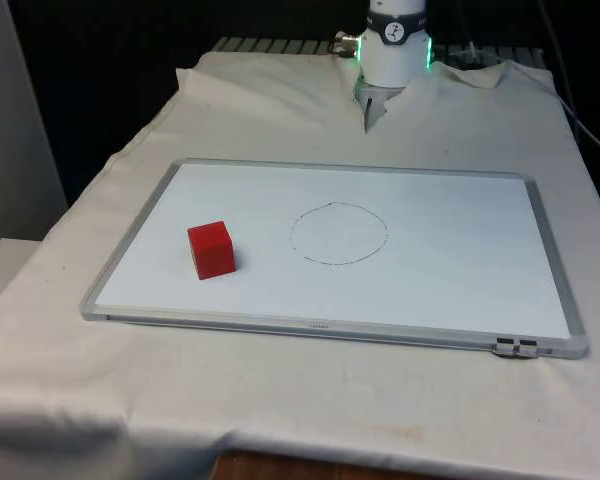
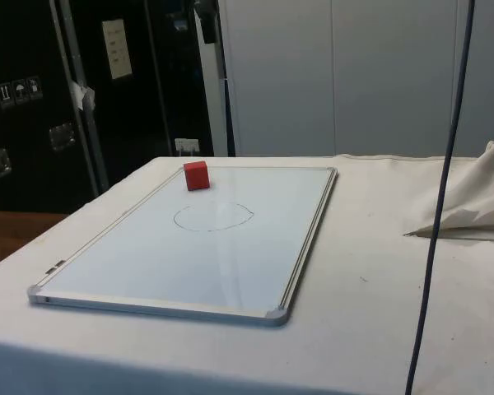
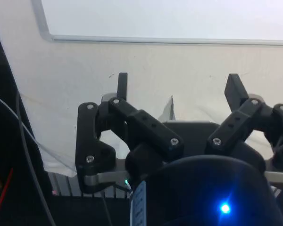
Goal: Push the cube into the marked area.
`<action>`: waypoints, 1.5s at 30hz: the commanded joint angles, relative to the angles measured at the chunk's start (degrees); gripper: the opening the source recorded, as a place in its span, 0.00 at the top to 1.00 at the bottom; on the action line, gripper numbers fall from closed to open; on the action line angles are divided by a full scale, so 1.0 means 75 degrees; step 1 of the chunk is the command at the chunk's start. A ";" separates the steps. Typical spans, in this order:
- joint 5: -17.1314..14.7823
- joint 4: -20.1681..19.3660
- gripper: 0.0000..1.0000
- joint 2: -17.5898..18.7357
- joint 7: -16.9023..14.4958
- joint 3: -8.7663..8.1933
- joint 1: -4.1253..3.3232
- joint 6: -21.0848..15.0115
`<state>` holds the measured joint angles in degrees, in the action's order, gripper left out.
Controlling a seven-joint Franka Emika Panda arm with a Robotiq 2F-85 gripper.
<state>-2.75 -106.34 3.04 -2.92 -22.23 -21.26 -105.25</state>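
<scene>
The red cube (image 1: 211, 249) sits on the whiteboard (image 1: 460, 280) toward the front view's left, well apart from the fingers and beyond the board's near rim as seen from them. It stands just outside the drawn circle (image 1: 338, 233), which lies around the board's middle, so a sideways shove toward the front view's right looks like what the task needs. The gripper (image 3: 179, 87) hangs over the white cloth (image 3: 75, 80) short of the board, its fingers (image 3: 122, 84) spread wide with nothing between them, probably because no approach has begun.
</scene>
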 commanded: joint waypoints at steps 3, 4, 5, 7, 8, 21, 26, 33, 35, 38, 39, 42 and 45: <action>0.0031 0.0000 0.12 0.0000 0.0015 0.0000 -0.0008 -0.0015; 0.0031 0.0000 0.17 0.0000 0.0015 0.0000 -0.0008 -0.0015; 0.0031 0.0000 0.23 0.0000 0.0015 0.0000 -0.0008 -0.0015; 0.0000 0.0000 0.33 0.0000 0.0000 0.0000 0.0000 0.0000; 0.0031 0.0000 0.38 0.0000 0.0015 0.0000 0.0000 -0.0008; -0.0008 -0.0023 1.00 -0.0023 -0.0015 -0.0008 0.0015 -0.0023; 0.0000 -0.0053 1.00 -0.0069 -0.0023 -0.0008 0.0031 -0.0053; -0.0053 0.0023 1.00 -0.0053 -0.0168 -0.0053 0.0099 -0.0191; -0.0092 0.0076 1.00 0.0023 -0.0298 -0.0092 0.0145 -0.0367; -0.0130 0.0115 1.00 0.0092 -0.0390 -0.0122 0.0168 -0.0481; -0.0153 0.0145 1.00 0.0130 -0.0428 -0.0138 0.0183 -0.0535; -0.0237 0.0267 1.00 0.0306 -0.0573 -0.0191 0.0244 -0.0680; -0.0252 0.0367 1.00 0.0451 -0.0665 -0.0275 0.0244 -0.0802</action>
<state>-4.64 -103.59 6.42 -7.91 -24.29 -19.42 -111.27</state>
